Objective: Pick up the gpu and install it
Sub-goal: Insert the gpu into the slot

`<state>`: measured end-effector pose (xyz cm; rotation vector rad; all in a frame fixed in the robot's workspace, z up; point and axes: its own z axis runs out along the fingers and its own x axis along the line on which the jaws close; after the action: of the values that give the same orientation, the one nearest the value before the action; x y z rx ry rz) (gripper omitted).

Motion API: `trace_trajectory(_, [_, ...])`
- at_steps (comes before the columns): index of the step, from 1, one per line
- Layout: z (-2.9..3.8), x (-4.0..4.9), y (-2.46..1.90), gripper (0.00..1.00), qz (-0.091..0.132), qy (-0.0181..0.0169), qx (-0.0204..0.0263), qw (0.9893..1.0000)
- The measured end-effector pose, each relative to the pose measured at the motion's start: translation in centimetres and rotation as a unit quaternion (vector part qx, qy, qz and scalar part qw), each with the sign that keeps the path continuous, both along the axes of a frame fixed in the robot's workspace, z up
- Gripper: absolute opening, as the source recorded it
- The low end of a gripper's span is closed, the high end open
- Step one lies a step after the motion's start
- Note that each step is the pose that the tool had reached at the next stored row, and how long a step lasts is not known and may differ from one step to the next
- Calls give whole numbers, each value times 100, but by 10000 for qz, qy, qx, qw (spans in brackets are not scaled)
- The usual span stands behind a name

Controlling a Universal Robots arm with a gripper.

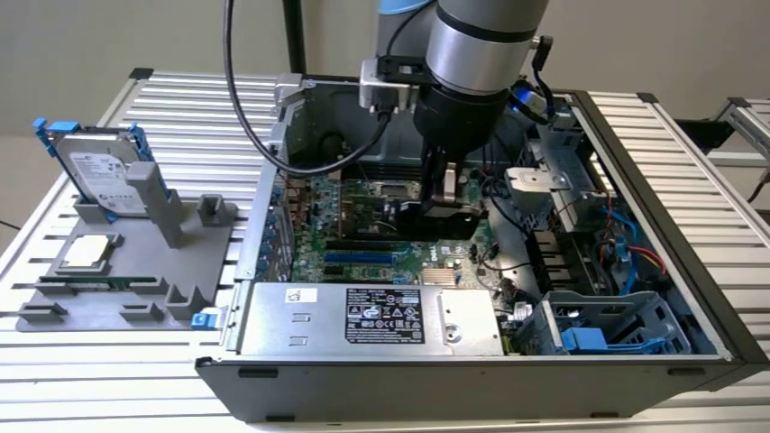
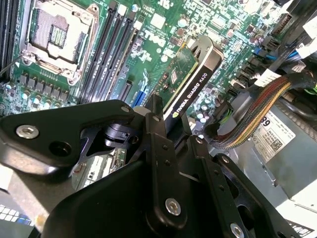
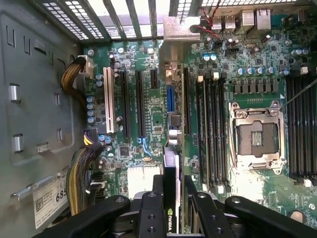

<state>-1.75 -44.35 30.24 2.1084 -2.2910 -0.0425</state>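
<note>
The gpu [image 2: 190, 82] is a green card with a black cooler, held on edge inside the open computer case [image 1: 673, 271]. My gripper [image 2: 173, 124] is shut on its upper edge, one black finger on each face. In the first wrist view the gpu [image 3: 171, 163] runs edge-on from my gripper [image 3: 173, 186] toward the silver bracket [image 3: 179, 29] at the case's rear wall, lined up with the blue slot [image 3: 170, 99]. In the exterior view my gripper [image 1: 441, 194] reaches down over the motherboard [image 1: 361, 257] with the gpu [image 1: 443, 221] below it. Whether the card sits in the slot I cannot tell.
The CPU socket [image 3: 255, 139] and memory slots [image 3: 210, 129] lie beside the card. Cable bundles [image 2: 252, 114] run close by, near the power supply [image 1: 367, 316]. A drive cage [image 1: 614, 329] stands at the exterior view's right. Outside the case, a hard drive [image 1: 103, 171] stands on a grey fixture [image 1: 121, 262].
</note>
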Motion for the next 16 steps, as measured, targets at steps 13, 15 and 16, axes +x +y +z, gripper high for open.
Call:
trace_trajectory(13, [-110,-153,-10,0,0,-128,22,9999])
trace_trajectory(15, [-128,-178,-10,0,0,-129,22,9999])
trace_trajectory(16, [-136,-189,-10,0,0,-128,22,9999])
